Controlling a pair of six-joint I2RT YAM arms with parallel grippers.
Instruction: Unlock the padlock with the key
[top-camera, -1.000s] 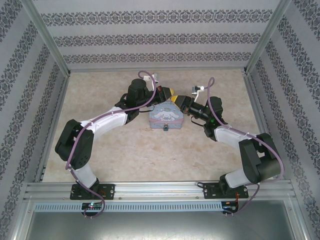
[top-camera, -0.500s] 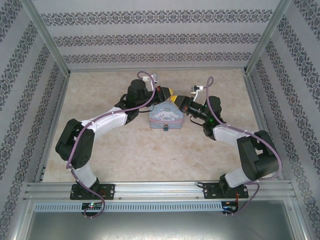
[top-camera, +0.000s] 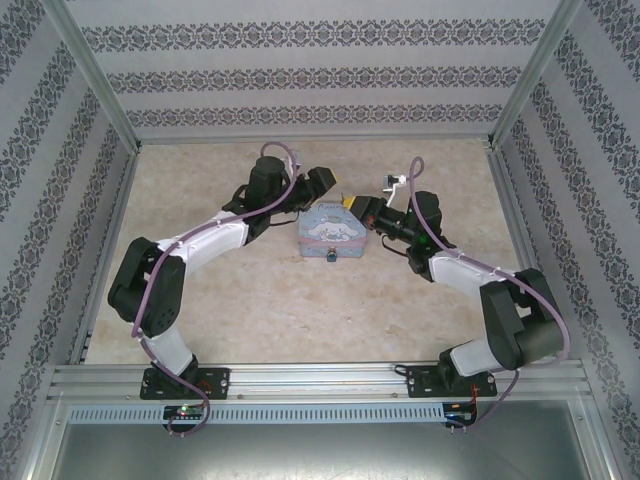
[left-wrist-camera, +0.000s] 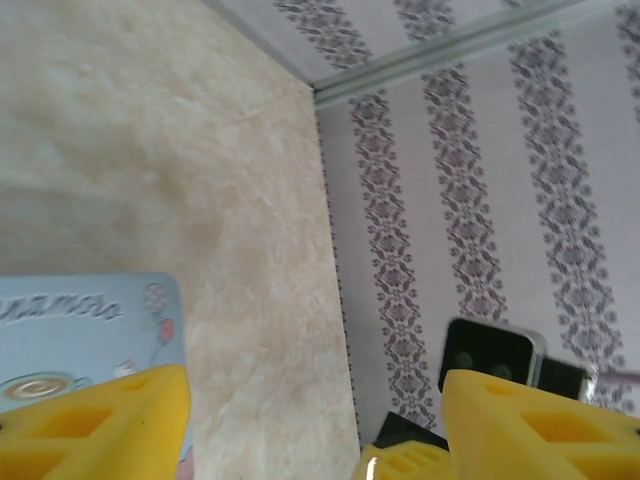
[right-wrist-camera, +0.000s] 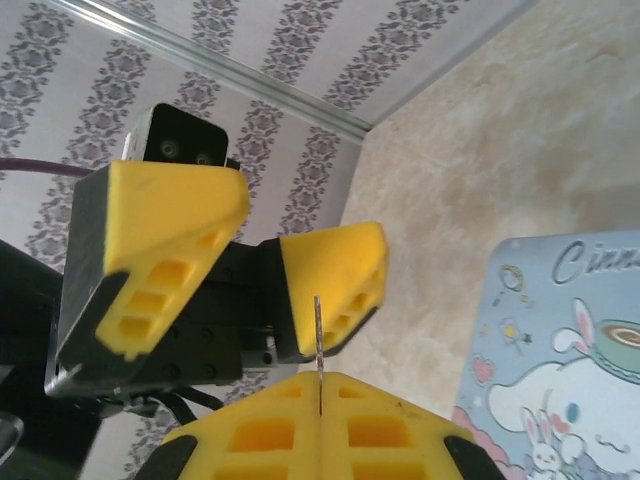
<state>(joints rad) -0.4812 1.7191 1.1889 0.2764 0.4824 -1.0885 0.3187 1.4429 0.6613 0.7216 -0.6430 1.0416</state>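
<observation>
Padlock (top-camera: 330, 254) noted against the near side of the light-blue tin (top-camera: 332, 228), which is set midway between the left and right edges of the table (top-camera: 250, 290), toward its far edge. Right gripper (right-wrist-camera: 320, 385) is seen pinched fully together on the key (right-wrist-camera: 318, 335), a thin blade standing up from the seam between its fingers. Left gripper (left-wrist-camera: 320, 430) is held spread wide, nothing between its fingers, near the tin's far left corner.

2 black-and-white arms (top-camera: 205, 240), a purple cable (top-camera: 275, 147) along each; yellow, hollow-celled tool fingers (right-wrist-camera: 250, 435).
</observation>
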